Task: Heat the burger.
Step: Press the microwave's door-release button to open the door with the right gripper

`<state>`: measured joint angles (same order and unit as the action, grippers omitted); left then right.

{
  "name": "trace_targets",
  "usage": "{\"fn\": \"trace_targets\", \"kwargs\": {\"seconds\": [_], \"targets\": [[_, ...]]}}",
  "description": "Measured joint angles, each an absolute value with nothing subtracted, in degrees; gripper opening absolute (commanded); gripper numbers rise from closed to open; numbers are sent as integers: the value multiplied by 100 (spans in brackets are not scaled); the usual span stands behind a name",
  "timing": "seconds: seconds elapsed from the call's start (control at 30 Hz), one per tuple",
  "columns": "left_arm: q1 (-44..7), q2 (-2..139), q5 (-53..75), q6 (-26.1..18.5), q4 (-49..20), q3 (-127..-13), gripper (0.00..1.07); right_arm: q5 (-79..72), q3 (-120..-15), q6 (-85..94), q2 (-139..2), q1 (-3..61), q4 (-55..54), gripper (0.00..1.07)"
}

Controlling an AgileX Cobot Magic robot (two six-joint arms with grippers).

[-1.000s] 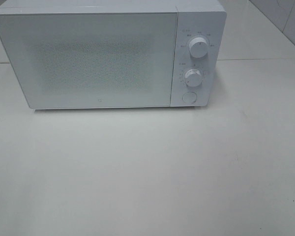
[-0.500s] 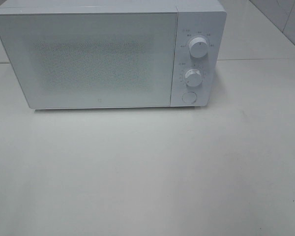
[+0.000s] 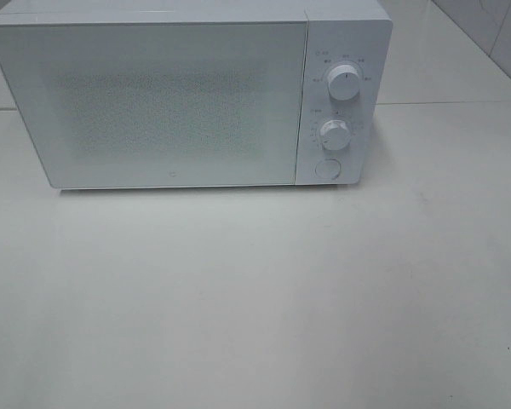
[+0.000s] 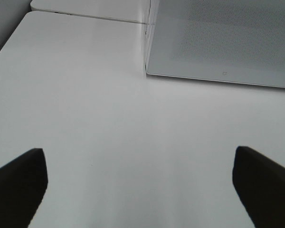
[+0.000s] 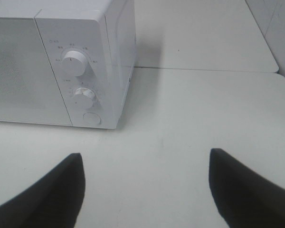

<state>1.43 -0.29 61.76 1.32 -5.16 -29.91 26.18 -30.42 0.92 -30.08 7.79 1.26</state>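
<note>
White tabletop (image 3: 255, 298) fills most of the high view, pale and smooth, with a seam running across it at the back where a second surface joins on. A strip of grey tiled wall (image 3: 502, 34) shows at the far right corner.

A white microwave (image 3: 345, 25) stands at the back of the table, facing forward. Its door (image 3: 153, 102) is shut and takes up most of the front. The door's window is a fine dotted screen that looks milky from every camera, so the inside of the oven cannot be made out. To the right of the door is the control panel, with an upper knob (image 3: 344, 83), a lower knob (image 3: 334, 134) just beneath it, and a round button (image 3: 327, 168) at the bottom.

The burger does not show in any view. Whether it sits behind the closed door cannot be told.

Neither arm appears in the high view. The left gripper (image 4: 138, 161) hangs over bare table in front of the microwave's left front corner, well apart from it. Its two dark fingers (image 4: 19, 185) are spread wide with nothing between them. The right gripper (image 5: 146, 161) hangs over bare table in front of the control-panel side of the microwave, also apart from it. Its dark fingers (image 5: 52, 194) stand wide too, and they hold nothing.
</note>
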Motion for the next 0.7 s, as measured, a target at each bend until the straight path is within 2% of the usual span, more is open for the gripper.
{"fn": "trace_targets", "kwargs": {"seconds": [0.27,0.43,0.5,0.6,0.67,0.7], "targets": [[143,-29,6176,132,-516,-2991,98,1811,-2836,0,-3787,779,126,70],[143,-29,6176,132,-516,-2991,98,745,-2343,0,-4108,779,126,70],[143,-29,6176,132,-516,-2991,98,-235,-1942,0,-4326,779,126,70],[143,-29,6176,132,-516,-2991,98,-441,-1874,0,-4372,779,126,70],[143,-29,6176,132,-516,-2991,98,-1404,-1581,40,-4635,779,126,70],[143,-29,6176,132,-516,-2991,98,-1404,-1581,40,-4635,779,126,70]]}}
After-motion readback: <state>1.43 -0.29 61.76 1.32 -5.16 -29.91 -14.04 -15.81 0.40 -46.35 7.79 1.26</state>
